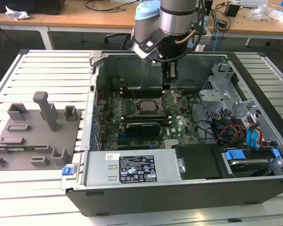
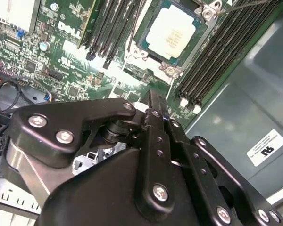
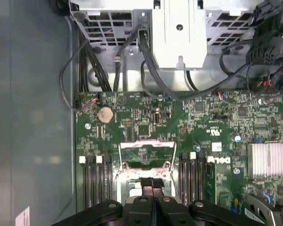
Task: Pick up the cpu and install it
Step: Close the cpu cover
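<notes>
The cpu (image 2: 172,33), a silver-white square with a thin tan rim, lies flat in the dark socket on the green motherboard (image 2: 61,52). In the exterior view the cpu (image 1: 146,104) sits mid-board inside the open computer case. My gripper (image 1: 168,86) hangs just above the board, a little to the exterior view's right of the socket. Its black fingers (image 3: 146,181) are pressed together with nothing between them, and the gripper (image 2: 153,104) is apart from the cpu. The socket's metal frame (image 3: 146,151) stands tilted up just beyond the fingertips.
A grey tray (image 1: 19,141) with grey plastic blocks lies on the slatted table at the exterior view's left. Inside the case are memory slots (image 2: 217,52), a heatsink (image 3: 269,160), a drive cage (image 1: 217,101), loose cables (image 1: 226,132) and the power supply (image 1: 137,168).
</notes>
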Robot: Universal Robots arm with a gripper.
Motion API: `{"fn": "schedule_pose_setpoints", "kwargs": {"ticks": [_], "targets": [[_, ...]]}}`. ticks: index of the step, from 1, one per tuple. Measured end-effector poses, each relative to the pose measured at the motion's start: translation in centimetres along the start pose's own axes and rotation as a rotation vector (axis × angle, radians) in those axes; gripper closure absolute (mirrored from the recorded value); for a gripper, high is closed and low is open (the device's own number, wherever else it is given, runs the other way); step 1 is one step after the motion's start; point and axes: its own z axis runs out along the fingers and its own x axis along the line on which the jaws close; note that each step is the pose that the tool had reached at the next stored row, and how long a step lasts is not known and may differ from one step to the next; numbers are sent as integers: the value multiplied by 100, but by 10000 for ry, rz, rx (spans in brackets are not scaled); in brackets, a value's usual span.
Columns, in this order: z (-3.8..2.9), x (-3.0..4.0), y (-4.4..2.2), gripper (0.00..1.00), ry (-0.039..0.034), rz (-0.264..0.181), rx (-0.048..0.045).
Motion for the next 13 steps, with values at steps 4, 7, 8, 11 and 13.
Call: {"fn": "schedule_pose_setpoints", "kwargs": {"ticks": [4,7,8,11,13], "targets": [[4,0,8,89,1,-1,-1],[33,2,90,89,1,0,3],[40,3,118,89,0,1,4],[73,6,251,89,0,0,6],[106,9,350,89,0,-2,14]]}}
